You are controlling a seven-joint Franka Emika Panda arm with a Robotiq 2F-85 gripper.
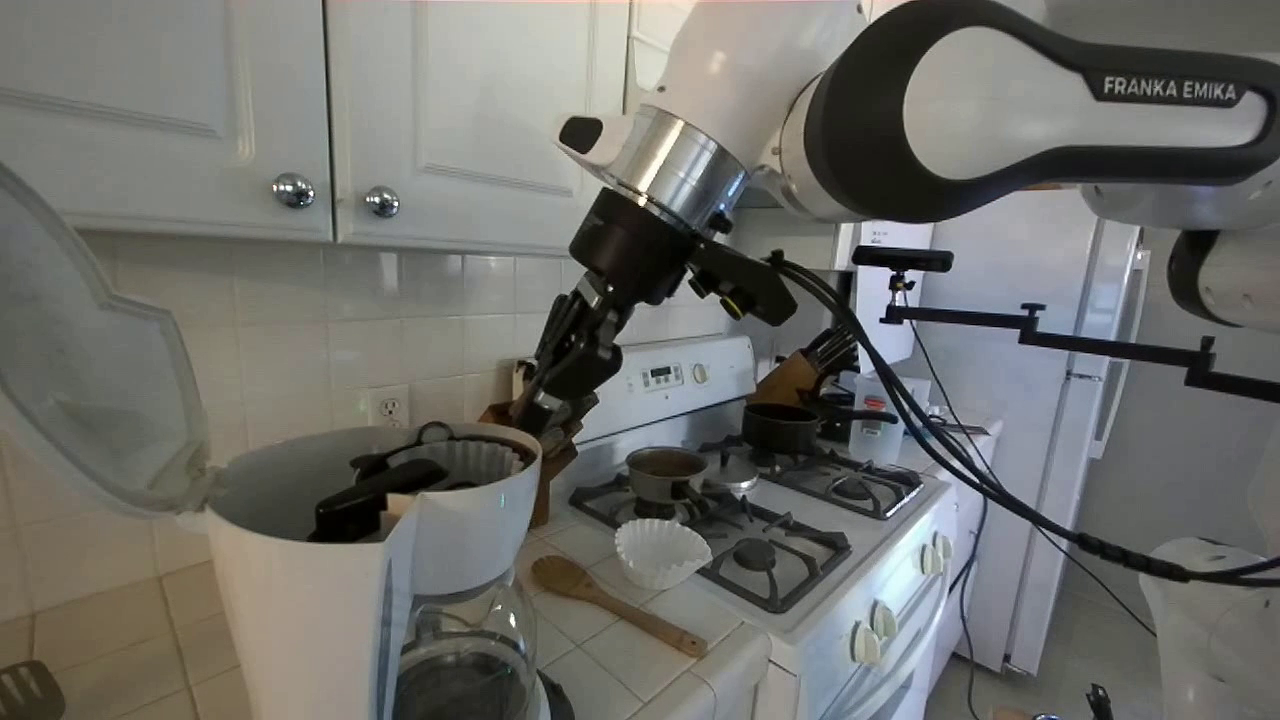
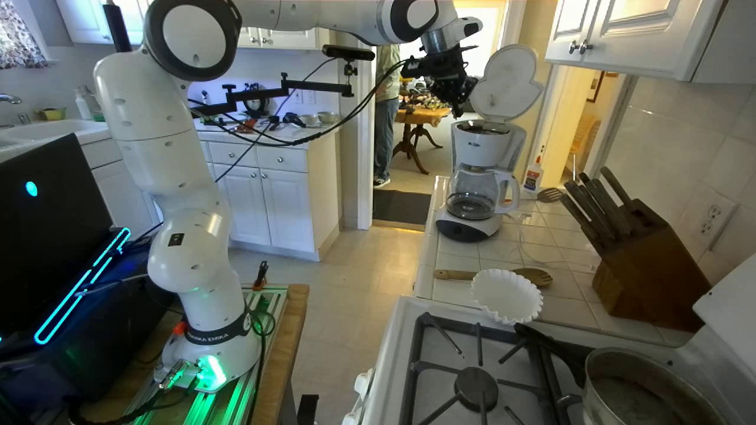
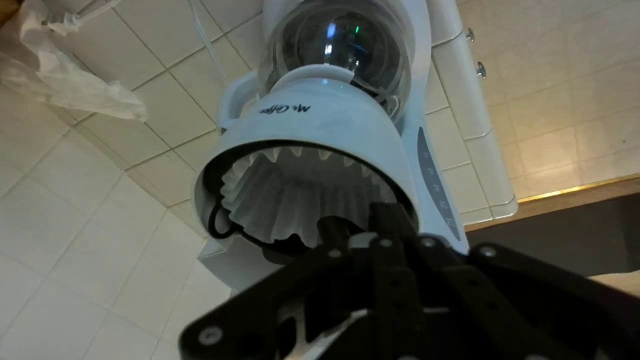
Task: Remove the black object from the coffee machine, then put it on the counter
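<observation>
The white coffee machine [image 1: 300,600] stands on the tiled counter [image 2: 567,260] with its lid [image 2: 505,82] raised. A black basket [image 3: 290,246] sits inside its round top opening, with a black loop at its edge. A white fluted paper filter [image 3: 300,200] lines the basket. A black arm-like part [image 1: 375,497] lies in the opening behind it. My gripper [image 3: 392,215] looks shut and empty. Its tips are over the basket's edge in the wrist view. In both exterior views the gripper [image 1: 540,412] is at the machine's rim; contact cannot be told.
A glass carafe [image 2: 472,195] sits under the basket. A wooden spoon [image 1: 615,605], a white filter stack [image 2: 507,295] and a knife block [image 2: 649,265] stand on the counter. The stove [image 1: 750,540] bears pots. Wall cabinets [image 1: 480,120] hang above.
</observation>
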